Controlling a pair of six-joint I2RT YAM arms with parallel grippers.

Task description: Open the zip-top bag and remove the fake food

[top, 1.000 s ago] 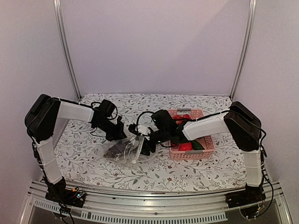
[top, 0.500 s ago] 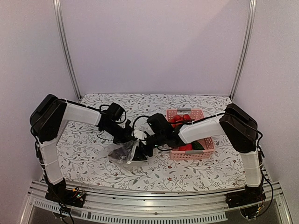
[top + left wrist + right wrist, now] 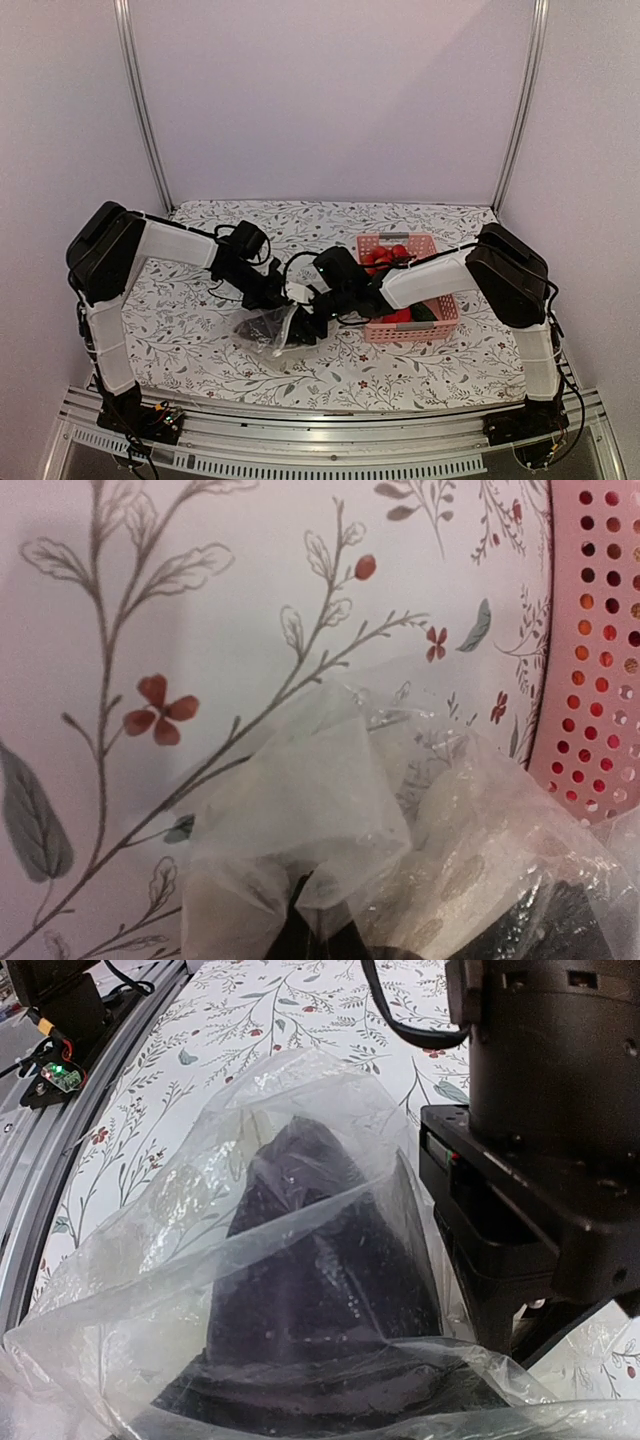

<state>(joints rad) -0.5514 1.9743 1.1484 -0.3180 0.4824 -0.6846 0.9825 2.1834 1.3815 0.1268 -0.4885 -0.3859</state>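
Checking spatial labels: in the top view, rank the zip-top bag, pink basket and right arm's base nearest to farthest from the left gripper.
1. zip-top bag, at the left gripper.
2. pink basket, to its right.
3. right arm's base, near right corner.

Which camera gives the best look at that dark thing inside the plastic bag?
Right wrist: the dark purple piece fills the view through the bag. Top external shows a small dark smudge; left wrist mostly crumpled plastic.

White arm links (image 3: 170, 241), black joints, cables.
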